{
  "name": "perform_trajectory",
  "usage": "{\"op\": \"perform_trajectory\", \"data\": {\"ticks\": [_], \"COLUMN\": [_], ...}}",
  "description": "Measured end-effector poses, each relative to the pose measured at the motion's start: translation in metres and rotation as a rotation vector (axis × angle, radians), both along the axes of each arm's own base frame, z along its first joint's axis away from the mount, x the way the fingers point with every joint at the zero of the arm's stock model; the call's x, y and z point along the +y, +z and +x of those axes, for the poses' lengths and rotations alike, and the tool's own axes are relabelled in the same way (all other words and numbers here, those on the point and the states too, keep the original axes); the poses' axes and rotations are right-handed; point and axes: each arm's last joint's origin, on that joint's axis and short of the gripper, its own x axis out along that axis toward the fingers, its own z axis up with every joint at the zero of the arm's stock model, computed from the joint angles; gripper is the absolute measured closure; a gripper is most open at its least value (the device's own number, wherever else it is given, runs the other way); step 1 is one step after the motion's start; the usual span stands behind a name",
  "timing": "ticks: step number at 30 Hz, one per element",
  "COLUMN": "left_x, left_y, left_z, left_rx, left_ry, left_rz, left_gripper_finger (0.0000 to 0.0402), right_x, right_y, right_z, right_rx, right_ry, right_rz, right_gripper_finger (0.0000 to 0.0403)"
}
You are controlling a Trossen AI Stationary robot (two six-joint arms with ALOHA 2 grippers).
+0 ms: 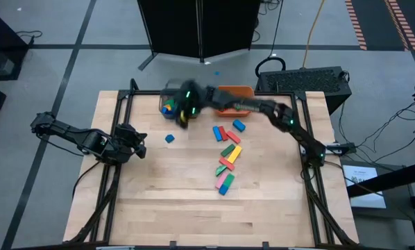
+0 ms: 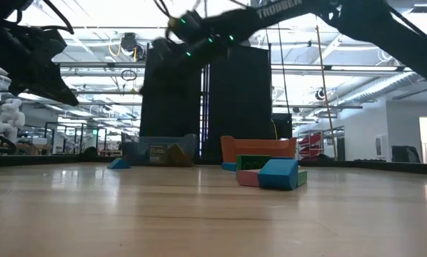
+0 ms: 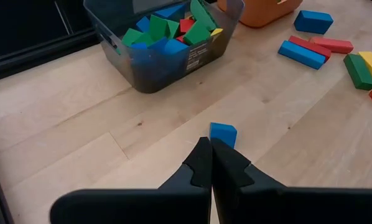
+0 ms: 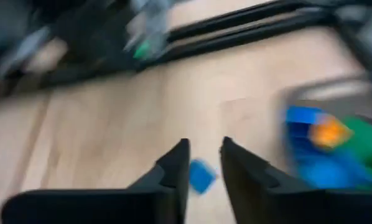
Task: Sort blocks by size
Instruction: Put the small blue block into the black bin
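— Where's your right pincer (image 1: 183, 111) now?

— Up beside the grey bin (image 3: 142, 65), fingers slightly parted, carrying nothing. Small cubes go in there.

— What's left?

— A blue cube (image 1: 169, 138) alone on the desk (image 1: 166, 201), bars (image 1: 227, 156) mid-desk. My left pincer (image 1: 137, 144) waits, pressed together.

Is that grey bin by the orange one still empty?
No, the left wrist view shows the grey bin already holding a heap of small blocks in green, blue, red and yellow.
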Motion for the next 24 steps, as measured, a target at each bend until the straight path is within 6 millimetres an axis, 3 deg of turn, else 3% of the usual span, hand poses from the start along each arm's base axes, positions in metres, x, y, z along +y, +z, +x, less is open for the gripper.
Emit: {"op": "perform_trajectory", "data": {"ticks": [3,5,12,18,24], "left_x": [0.000,0.000,0.000,0.000,0.000], "left_y": [0.000,0.000,0.000,0.000,0.000], "left_z": [0.000,0.000,0.000,0.000,0.000], "left_rx": [0.000,-0.001,-0.003,-0.003,-0.002], "left_ry": [0.000,0.000,0.000,0.001,0.001], "left_rz": [0.000,0.000,-0.001,-0.001,-0.001], "left_gripper_finger": [0.0401,0.0401,0.0401,0.0401,0.0401], "right_x": [0.040,0.053,0.061,0.055,0.044], "right_y": [-0.014,-0.029,-0.081,-0.107,-0.112], "right_z": [0.014,0.025,0.049,0.052,0.052], "right_rx": [0.033,0.031,-0.003,0.023,0.023], "right_ry": [0.139,0.175,0.104,0.106,0.106], "right_rz": [-0.199,-0.285,-0.350,-0.350,-0.373], "right_gripper_finger": [0.0268,0.0228,0.0114,0.0102,0.0117]}}
